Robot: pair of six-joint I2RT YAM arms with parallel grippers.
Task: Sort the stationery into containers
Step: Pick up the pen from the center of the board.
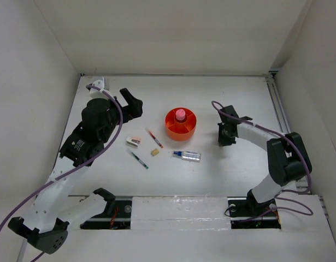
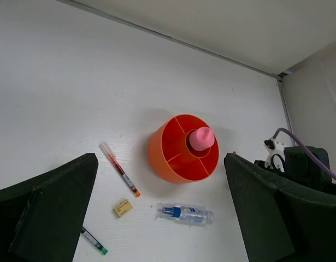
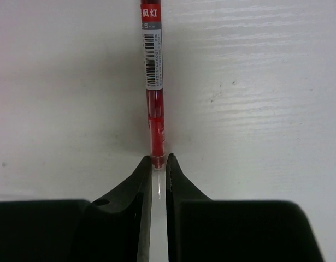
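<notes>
The orange organizer [image 1: 181, 124] stands mid-table with the pink tube [image 1: 180, 114] upright in its central well. In front of it lie a red pen [image 1: 154, 137], the white-pink stapler [image 1: 133, 142], the tan cube [image 1: 155, 152], the green pen [image 1: 139, 159] and the silvery blue-capped tube [image 1: 187, 156]. My left gripper [image 1: 132, 103] is open and empty, up and left of the organizer [image 2: 168, 164]. My right gripper [image 3: 159, 159] is shut on the end of another red pen [image 3: 154, 98], low over the table right of the organizer. That pen is hidden in the top view.
White walls close in the table on the left, back and right. A metal rail [image 1: 277, 109] runs along the right edge. A purple cable [image 1: 119, 117] loops over the left arm. The right arm [image 1: 282, 155] bends along the right side.
</notes>
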